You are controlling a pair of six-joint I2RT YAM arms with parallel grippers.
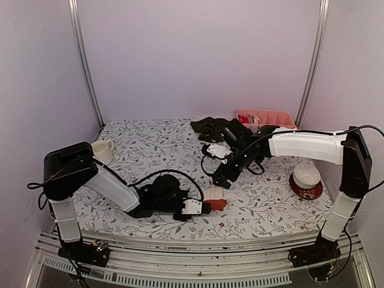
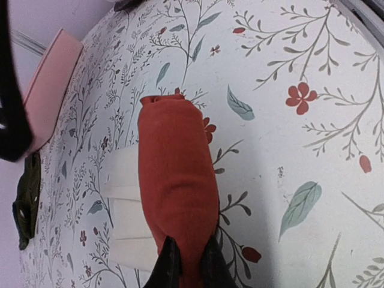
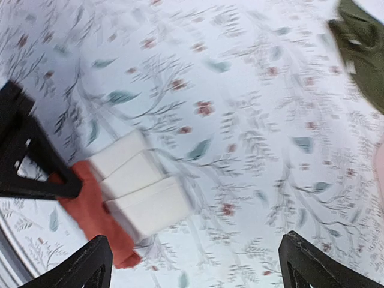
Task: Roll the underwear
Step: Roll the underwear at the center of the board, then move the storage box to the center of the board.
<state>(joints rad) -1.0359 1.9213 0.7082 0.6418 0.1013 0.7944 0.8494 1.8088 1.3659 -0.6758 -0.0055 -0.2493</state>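
The rust-red underwear (image 2: 177, 180) lies as a narrow roll on the flowered tablecloth, and my left gripper (image 2: 189, 267) is shut on its near end. Tight against its side lies the whitish underwear (image 2: 129, 216), folded in bands. From above, the red roll (image 1: 218, 204) and the whitish piece (image 1: 213, 193) sit at the front centre with the left gripper (image 1: 203, 208) on them. My right gripper (image 3: 198, 267) hangs open above the cloth, just beyond the whitish underwear (image 3: 144, 180) and red roll (image 3: 90, 210), holding nothing. The dark olive underwear (image 1: 210, 128) lies at the back.
A pink divided tray (image 1: 264, 117) stands at the back right. A white mug (image 1: 103, 151) is at the left. A white bowl (image 1: 306, 176) on a red plate sits at the right, by the right arm. Metal rails run along the table's front edge.
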